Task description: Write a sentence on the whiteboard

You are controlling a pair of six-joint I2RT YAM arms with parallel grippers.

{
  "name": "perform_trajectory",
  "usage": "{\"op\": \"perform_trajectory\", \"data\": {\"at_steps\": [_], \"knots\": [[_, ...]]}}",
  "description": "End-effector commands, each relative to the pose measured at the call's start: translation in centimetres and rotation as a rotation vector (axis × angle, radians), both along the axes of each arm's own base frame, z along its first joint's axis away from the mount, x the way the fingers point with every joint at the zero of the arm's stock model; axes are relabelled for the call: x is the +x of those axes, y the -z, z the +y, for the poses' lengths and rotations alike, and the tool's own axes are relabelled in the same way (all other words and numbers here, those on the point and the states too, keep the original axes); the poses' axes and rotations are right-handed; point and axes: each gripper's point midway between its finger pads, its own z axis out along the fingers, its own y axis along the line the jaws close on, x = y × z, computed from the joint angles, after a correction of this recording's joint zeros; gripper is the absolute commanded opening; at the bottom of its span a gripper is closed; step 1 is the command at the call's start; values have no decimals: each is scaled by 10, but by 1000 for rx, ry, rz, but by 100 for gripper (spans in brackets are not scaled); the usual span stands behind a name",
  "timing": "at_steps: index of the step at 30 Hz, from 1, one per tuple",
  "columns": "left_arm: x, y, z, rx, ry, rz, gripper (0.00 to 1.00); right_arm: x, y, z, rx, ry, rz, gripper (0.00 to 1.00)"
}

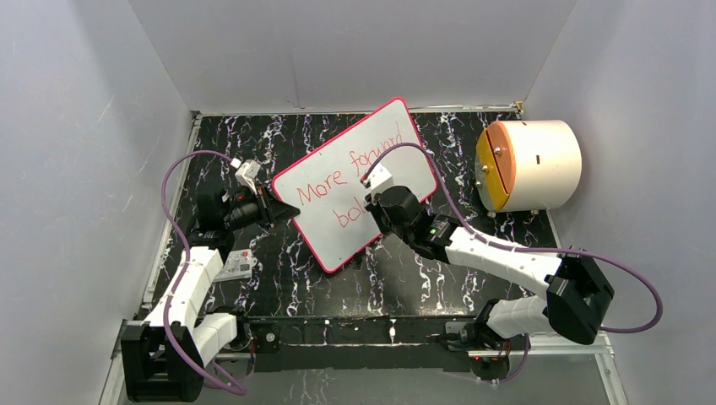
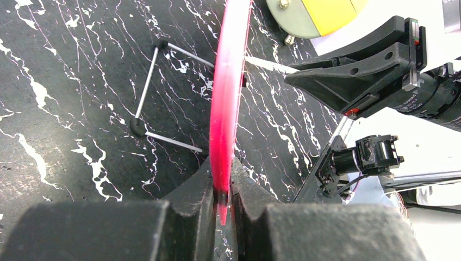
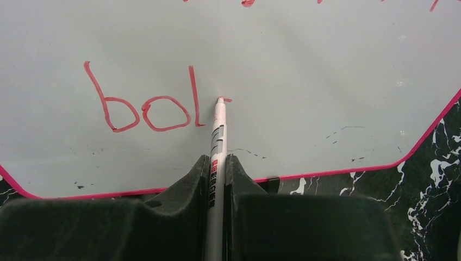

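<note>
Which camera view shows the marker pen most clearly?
The right wrist view: the marker is clamped in the right gripper, its red tip touching the whiteboard after "bol". The left wrist view shows a thin white rod, probably the marker. From the top, the gripper hides it.

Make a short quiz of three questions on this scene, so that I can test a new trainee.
1. True or false: the left jaws clamp the edge of the whiteboard.
2. Which letters of the second line are complete? A) bol B) boldly C) none
3. Fill in: the right jaws hold a white ____ with its tip on the board.
Key: 1 true; 2 A; 3 marker.
</note>
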Motion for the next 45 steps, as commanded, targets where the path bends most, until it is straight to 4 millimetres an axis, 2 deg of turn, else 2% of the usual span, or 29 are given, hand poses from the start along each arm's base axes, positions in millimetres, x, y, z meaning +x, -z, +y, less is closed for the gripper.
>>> {"op": "perform_trajectory", "data": {"at_steps": [1,8,10,15,22,32,39,45], "knots": [[3,25,12,62,-71,79,0,-3,-8,12,61,-52,-11,0],[3,25,12,64,-72,79,0,-11,2,10,43,-73,27,0],[3,25,12,64,-73,79,0,-15,11,4,13,-70,51,0],[3,24,12,64,-73,78,0,-18,18,-5,-17,-60,67,0],[3,25,13,66,-73,80,0,-9,22,-16,-51,8,42,0],[3,25,12,64,-71,80,0,9,-2,-10,28,59,-38,0],[3,25,12,64,-70,79,0,12,-17,-3,65,44,-65,0],[3,25,12,63,-69,82,0,16,-39,-2,105,47,-111,0]]}}
